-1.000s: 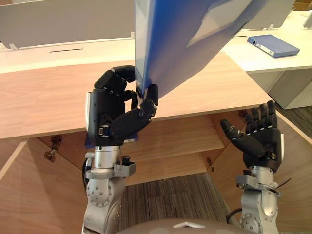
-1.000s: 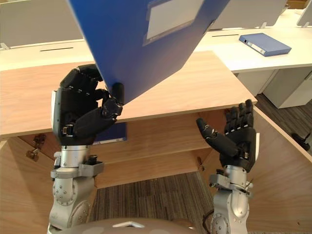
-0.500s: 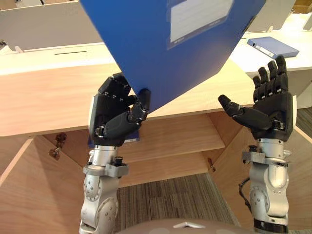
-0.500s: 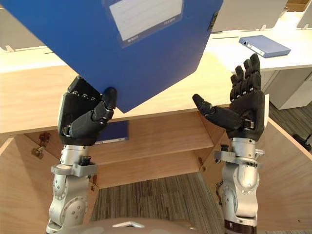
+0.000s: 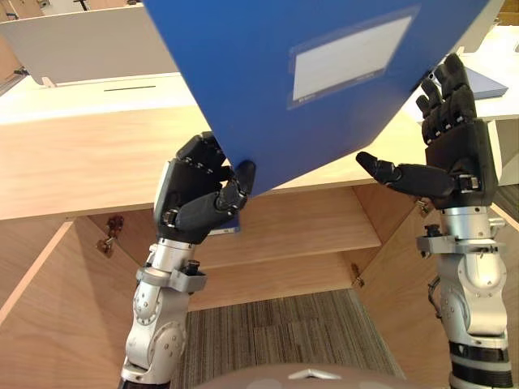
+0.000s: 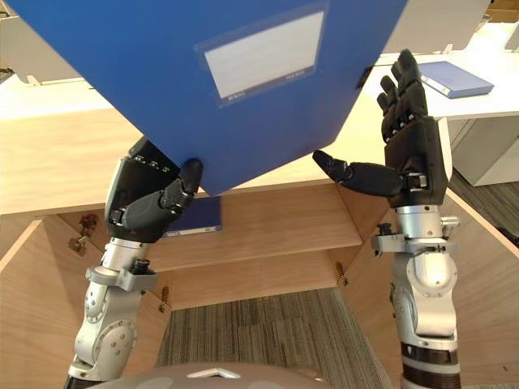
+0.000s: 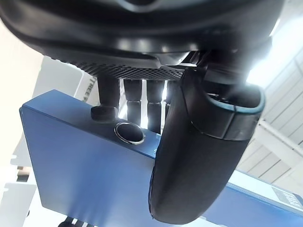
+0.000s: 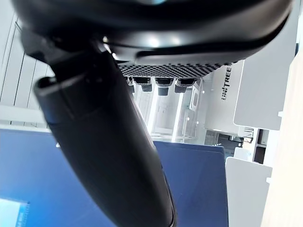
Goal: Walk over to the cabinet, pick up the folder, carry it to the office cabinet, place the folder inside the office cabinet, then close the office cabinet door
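We see the left hand (image 5: 199, 198) clamped on the lower corner of the blue folder (image 5: 268, 89), held tilted over the open wooden cabinet (image 5: 81, 162). The right hand (image 5: 454, 154) is spread wide beside the folder's right edge.

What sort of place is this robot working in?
Probably an office: pale desks with divider panels, a blue binder lying on one, and a wooden cabinet standing open. The left hand holds a large blue folder.

Bright, even indoor light. White glare behind the blue folder (image 7: 94, 165) in the left wrist view; soft shade below it inside the cabinet (image 5: 300, 235).
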You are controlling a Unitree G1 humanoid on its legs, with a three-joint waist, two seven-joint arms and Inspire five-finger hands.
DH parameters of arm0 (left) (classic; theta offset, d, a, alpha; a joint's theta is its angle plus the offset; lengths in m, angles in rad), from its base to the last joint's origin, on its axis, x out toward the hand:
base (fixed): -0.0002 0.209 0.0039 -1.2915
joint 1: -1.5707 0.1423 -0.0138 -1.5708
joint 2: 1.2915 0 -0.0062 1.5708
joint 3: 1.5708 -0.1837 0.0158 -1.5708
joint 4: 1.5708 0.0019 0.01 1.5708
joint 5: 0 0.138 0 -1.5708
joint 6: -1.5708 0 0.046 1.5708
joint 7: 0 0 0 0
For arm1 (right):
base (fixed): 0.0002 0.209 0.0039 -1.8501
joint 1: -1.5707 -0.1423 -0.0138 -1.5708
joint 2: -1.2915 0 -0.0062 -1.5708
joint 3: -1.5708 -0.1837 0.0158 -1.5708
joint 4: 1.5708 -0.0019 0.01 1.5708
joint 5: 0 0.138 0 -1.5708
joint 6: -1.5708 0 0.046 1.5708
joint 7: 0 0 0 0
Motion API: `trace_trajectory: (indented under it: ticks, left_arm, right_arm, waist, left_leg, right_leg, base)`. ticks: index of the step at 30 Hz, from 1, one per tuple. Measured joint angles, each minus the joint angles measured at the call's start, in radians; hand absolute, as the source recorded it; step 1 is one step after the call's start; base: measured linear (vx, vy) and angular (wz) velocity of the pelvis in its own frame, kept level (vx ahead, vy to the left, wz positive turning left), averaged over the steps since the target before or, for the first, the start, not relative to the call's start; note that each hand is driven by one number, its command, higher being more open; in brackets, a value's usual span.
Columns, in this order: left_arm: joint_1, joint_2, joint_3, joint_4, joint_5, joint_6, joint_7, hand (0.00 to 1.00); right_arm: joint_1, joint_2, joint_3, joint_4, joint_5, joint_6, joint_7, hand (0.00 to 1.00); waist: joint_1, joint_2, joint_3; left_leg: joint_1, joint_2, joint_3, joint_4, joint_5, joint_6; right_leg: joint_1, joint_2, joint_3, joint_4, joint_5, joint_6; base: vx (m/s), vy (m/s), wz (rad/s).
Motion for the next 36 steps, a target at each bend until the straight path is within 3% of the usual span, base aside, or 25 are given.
trace_trajectory:
  ticks: [7,8,20,21,26,36]
  left_arm:
    - [-0.052,0.08,-0.034,0.078,-0.032,0.009,-0.04,0.0]
    - [-0.056,0.087,-0.037,0.081,-0.033,0.015,-0.044,0.0]
    - [-0.073,0.123,-0.031,0.164,-0.07,0.021,-0.029,0.0]
    - [-0.073,0.123,-0.026,0.169,-0.075,0.016,-0.021,1.0]
    - [-0.073,0.121,-0.021,0.182,-0.053,0.005,-0.005,1.0]
    - [-0.067,0.029,0.016,0.193,0.046,0.004,0.03,1.0]
  right_arm:
    - [-0.079,-0.135,0.084,0.101,0.002,0.001,0.055,1.0]
    - [-0.085,-0.148,0.092,0.108,0.001,0.001,0.063,0.0]
    - [-0.143,-0.323,0.194,0.217,0.043,0.014,0.139,0.0]
    - [-0.143,-0.325,0.197,0.216,0.042,0.014,0.148,0.0]
    - [-0.143,-0.316,0.213,0.216,0.032,0.017,0.159,0.0]
    - [-0.143,-0.096,0.183,0.212,-0.042,0.024,0.099,0.0]
  waist:
    - [-0.006,-0.01,-0.008]
    - [-0.006,-0.012,-0.009]
    - [-0.006,-0.013,-0.01]
    - [-0.006,-0.013,-0.01]
    - [-0.005,-0.013,-0.011]
    - [-0.001,-0.011,-0.013]
  left_leg:
    - [-0.008,-0.005,0.001,-0.003,0.003,0.001]
    - [-0.013,-0.005,0.001,-0.003,0.004,0.001]
    - [-0.015,-0.019,-0.002,-0.031,0.022,0.012]
    - [-0.015,-0.019,-0.002,-0.031,0.023,0.012]
    - [-0.021,-0.02,-0.009,-0.034,0.03,0.011]
    - [-0.03,-0.019,-0.018,-0.052,0.052,0.01]
  right_leg:
    - [-0.002,-0.004,0.001,-0.017,0.012,0.0]
    - [-0.005,-0.004,0.0,-0.022,0.017,-0.001]
    - [-0.012,-0.015,-0.005,-0.032,0.033,0.001]
    - [-0.012,-0.015,-0.005,-0.032,0.034,0.001]
    - [-0.015,-0.016,-0.009,-0.036,0.036,0.002]
    - [-0.027,-0.013,-0.019,-0.039,0.044,-0.001]
  base:
    - [0.0,0.0,0.0]
    - [0.0,0.0,0.0]
    - [0.0,-0.001,0.01]
    - [0.0,0.0,0.0]
    - [-0.02,-0.016,0.03]
    - [-0.01,-0.016,0.02]
